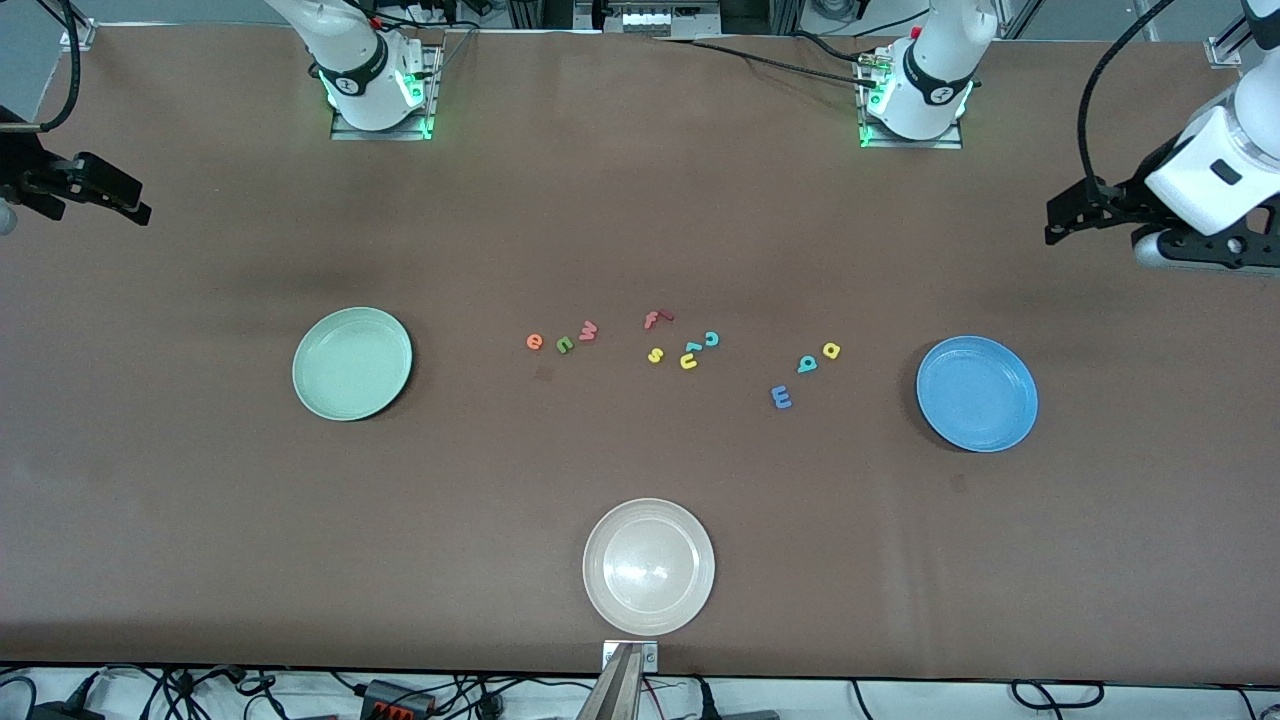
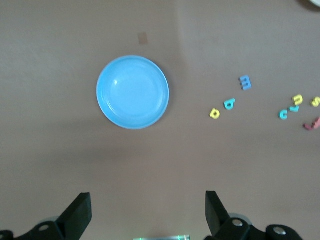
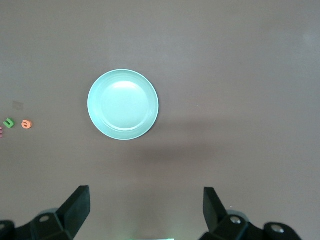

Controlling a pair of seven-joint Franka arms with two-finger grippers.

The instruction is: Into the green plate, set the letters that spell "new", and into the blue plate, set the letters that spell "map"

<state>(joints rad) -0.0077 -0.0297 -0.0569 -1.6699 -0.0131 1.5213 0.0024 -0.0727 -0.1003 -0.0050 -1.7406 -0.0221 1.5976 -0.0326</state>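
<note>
The orange "e" [image 1: 535, 342], green "n" [image 1: 565, 345] and pink "w" [image 1: 588, 331] lie in a row beside the green plate [image 1: 352, 363], toward mid-table. The blue "m" [image 1: 782, 397], teal "a" [image 1: 806, 364] and yellow "p" [image 1: 831, 350] lie beside the blue plate [image 1: 977, 393]. Both plates hold nothing. My left gripper [image 1: 1075, 215] hangs open and empty over the left arm's end of the table, with the blue plate [image 2: 132, 92] in its wrist view. My right gripper [image 1: 110, 195] hangs open and empty over the right arm's end, with the green plate [image 3: 123, 104] in its view.
A red "f" [image 1: 655, 319], yellow "s" [image 1: 656, 355], yellow "u" [image 1: 689, 361] and teal "c" [image 1: 711, 339] cluster at mid-table between the two letter groups. A whitish-beige plate [image 1: 649, 566] sits near the table edge closest to the front camera.
</note>
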